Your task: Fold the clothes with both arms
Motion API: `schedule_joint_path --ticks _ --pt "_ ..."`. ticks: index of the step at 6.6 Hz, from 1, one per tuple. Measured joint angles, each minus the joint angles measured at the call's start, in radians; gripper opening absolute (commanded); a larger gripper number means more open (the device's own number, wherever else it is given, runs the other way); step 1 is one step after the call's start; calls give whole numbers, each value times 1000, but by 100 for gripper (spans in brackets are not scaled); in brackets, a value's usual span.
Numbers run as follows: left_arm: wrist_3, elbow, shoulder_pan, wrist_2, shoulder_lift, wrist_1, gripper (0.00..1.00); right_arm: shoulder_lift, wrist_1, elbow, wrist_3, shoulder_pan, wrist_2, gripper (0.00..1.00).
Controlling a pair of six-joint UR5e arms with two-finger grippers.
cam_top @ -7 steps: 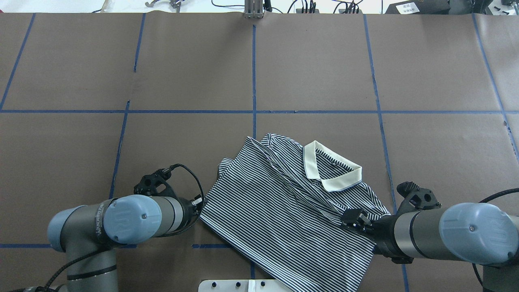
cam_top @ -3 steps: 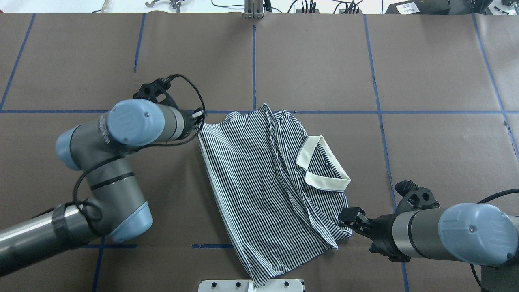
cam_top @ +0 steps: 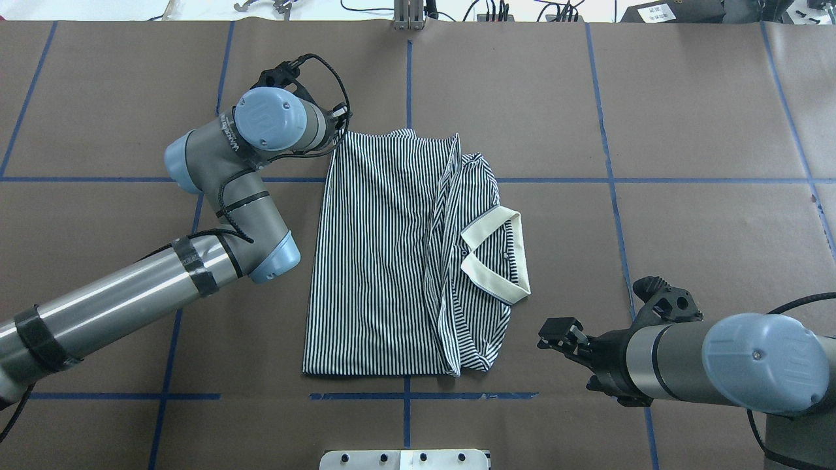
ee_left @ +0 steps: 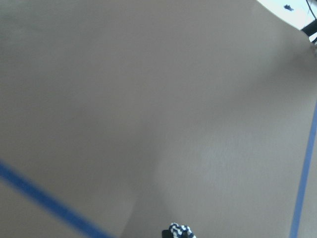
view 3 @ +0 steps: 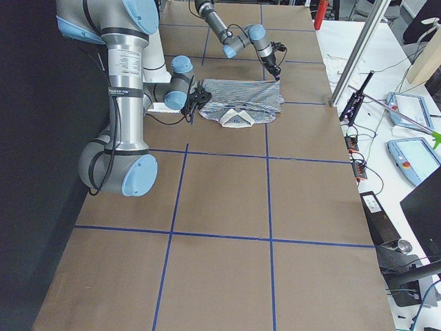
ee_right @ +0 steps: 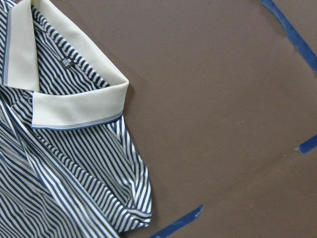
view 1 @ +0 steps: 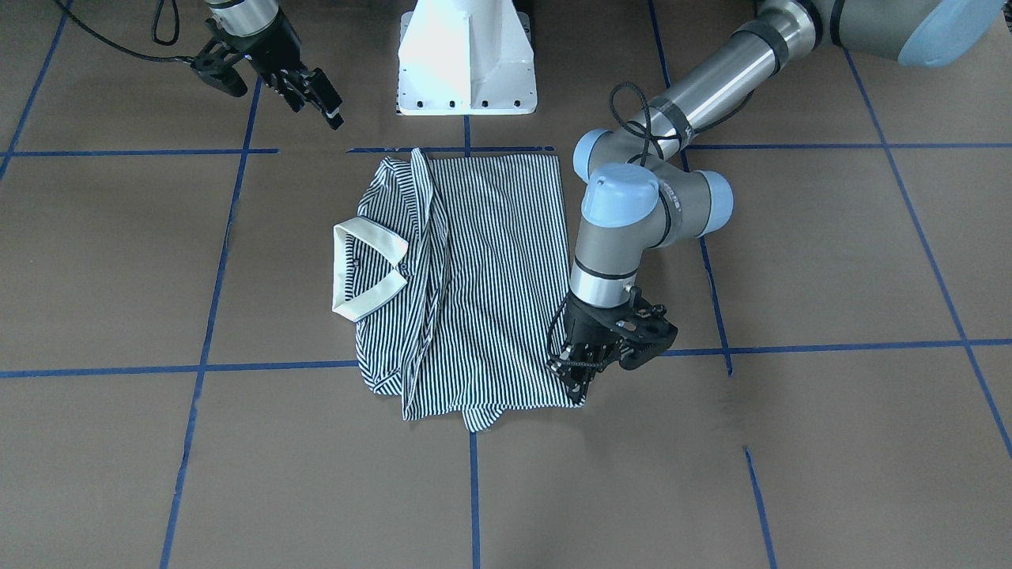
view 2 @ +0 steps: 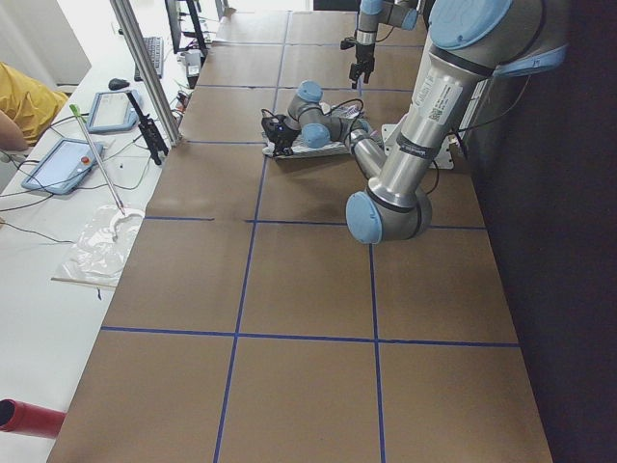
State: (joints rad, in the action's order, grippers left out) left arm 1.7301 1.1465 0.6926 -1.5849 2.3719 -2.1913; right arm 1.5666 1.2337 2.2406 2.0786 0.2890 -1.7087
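The striped polo shirt [cam_top: 379,261] lies flat on the brown table as a rough rectangle, its cream collar [cam_top: 496,264] toward the right side. My left gripper [view 1: 575,378] is down at the shirt's far left corner, shut on the hem. In the left wrist view a scrap of striped cloth [ee_left: 178,231] shows at the bottom edge. In the overhead view the left gripper [cam_top: 336,130] is mostly hidden under its wrist. My right gripper [cam_top: 555,333] hovers open just right of the shirt's near right corner, holding nothing. The right wrist view shows the collar [ee_right: 74,106] and the bare table.
The white pedestal base [view 1: 466,55] stands at the near table edge, just in front of the shirt. Blue tape lines [cam_top: 607,179] grid the brown table cover. Cables and a metal post [cam_top: 408,16] line the far edge. Tablets [view 2: 63,164] lie on a side bench.
My left gripper swept away from the robot with the shirt's corner, turning the shirt and spreading it flat. My right gripper stayed open near the shirt's right edge and now stands apart from it.
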Motion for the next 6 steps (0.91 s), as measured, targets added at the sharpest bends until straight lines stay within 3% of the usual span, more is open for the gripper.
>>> schedule_joint_path --ticks 1,2,4,6 --pt "-15 1 15 -16 8 -16 39 -56 1 -43 -3 26 1 100" --pt "-18 122 24 -63 -51 -15 39 -137 29 -99 -15 56 0 100" --pt "-18 450 26 -154 -277 -9 40 -398 191 -273 -102 78 0 100" --pt "-17 530 20 -177 -352 -8 41 -585 274 -444 -267 77 -4 100"
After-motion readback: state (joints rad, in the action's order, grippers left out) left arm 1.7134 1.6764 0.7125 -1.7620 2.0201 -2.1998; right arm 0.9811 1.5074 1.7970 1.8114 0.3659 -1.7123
